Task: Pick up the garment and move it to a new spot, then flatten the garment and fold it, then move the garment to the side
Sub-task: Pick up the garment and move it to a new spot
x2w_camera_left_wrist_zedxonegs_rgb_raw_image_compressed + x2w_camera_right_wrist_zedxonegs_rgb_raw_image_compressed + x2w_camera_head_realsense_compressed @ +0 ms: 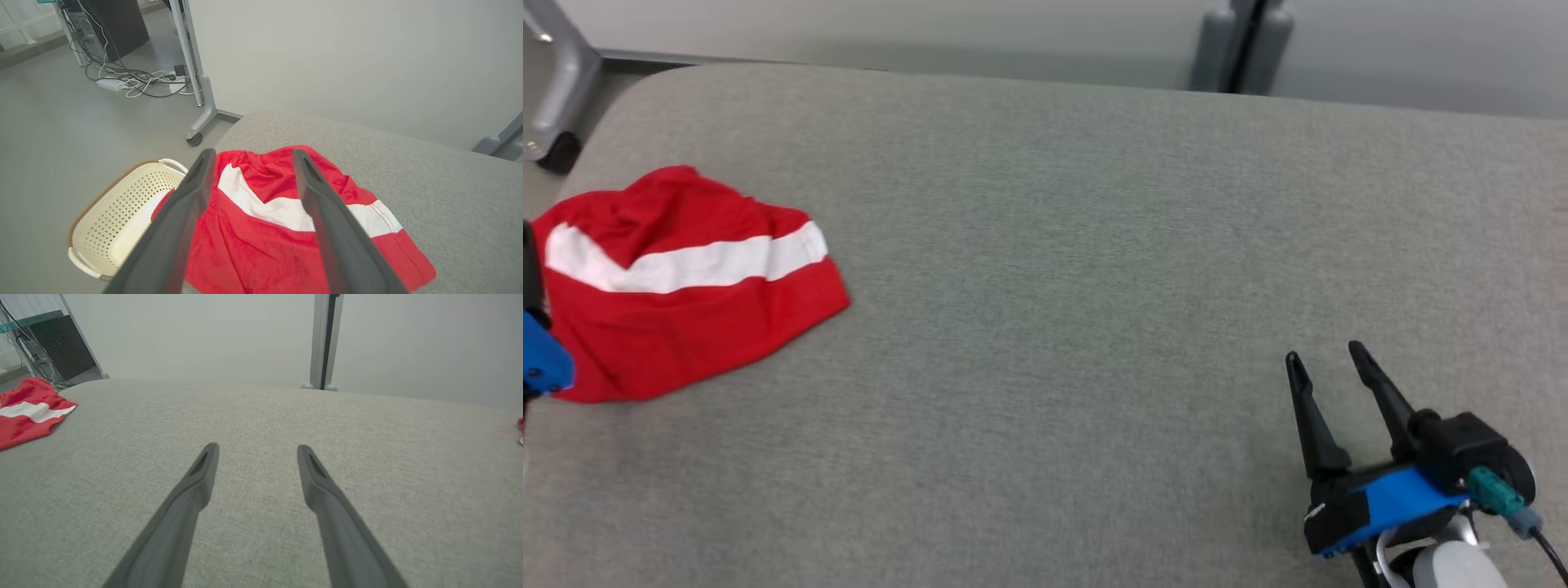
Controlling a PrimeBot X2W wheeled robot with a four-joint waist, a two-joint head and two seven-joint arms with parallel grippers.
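Cream basket (122,212) by the table's (1054,245) left end, left gripper (253,154) above that end, fingers apart, red and white garment (686,327) on the table there, right gripper (1324,352) over the table's right side, fingers apart.

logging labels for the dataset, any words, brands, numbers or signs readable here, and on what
None can be read.
The red garment shows a plain white band, no print.
The basket bears no label.
The dark computer case is too far and blurred to tell any marking.
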